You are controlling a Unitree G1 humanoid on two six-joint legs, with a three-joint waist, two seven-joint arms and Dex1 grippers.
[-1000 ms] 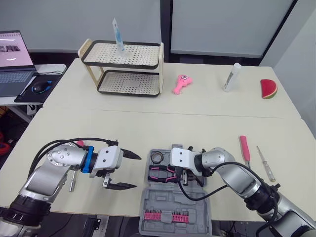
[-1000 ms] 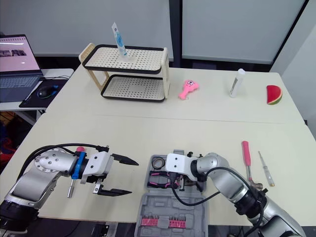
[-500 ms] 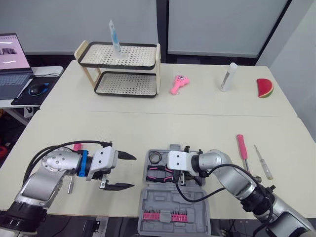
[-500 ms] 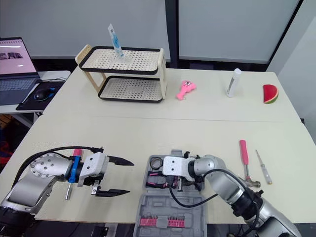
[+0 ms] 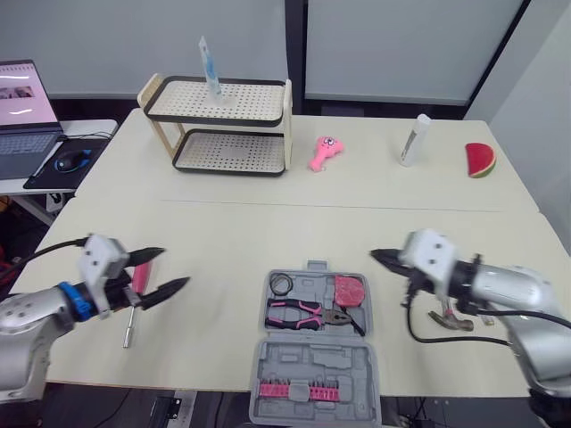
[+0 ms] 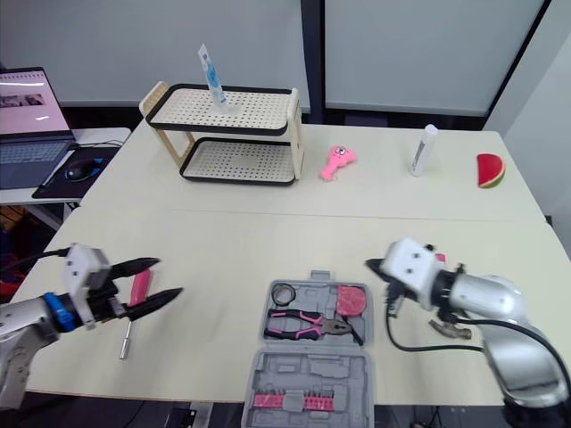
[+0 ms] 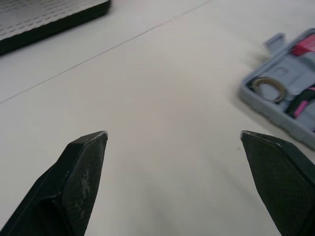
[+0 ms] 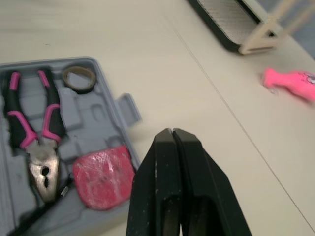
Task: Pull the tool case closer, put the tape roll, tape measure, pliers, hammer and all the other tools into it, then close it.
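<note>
While open, tool case (image 5: 312, 364) with pliers (image 5: 308, 312) and tape roll (image 5: 283, 284) inside.

Black left pincer (image 5: 175, 267), blue wrist ring (image 5: 69, 299)

I see my left gripper (image 7: 173, 133) spread wide above the bare table (image 7: 162, 78). The open case (image 7: 268, 112) holds a tape roll (image 7: 268, 88) beside one finger.

Light: bright, even, falling from above on the pale bench (image 5: 268, 227).
Shadows: soft, faint, pooled close beneath the rack (image 5: 219, 100).
Focus: head views sharp; right pincer (image 8: 172, 132) sharp and pink toy (image 8: 290, 83) soft in the wrist view.
</note>
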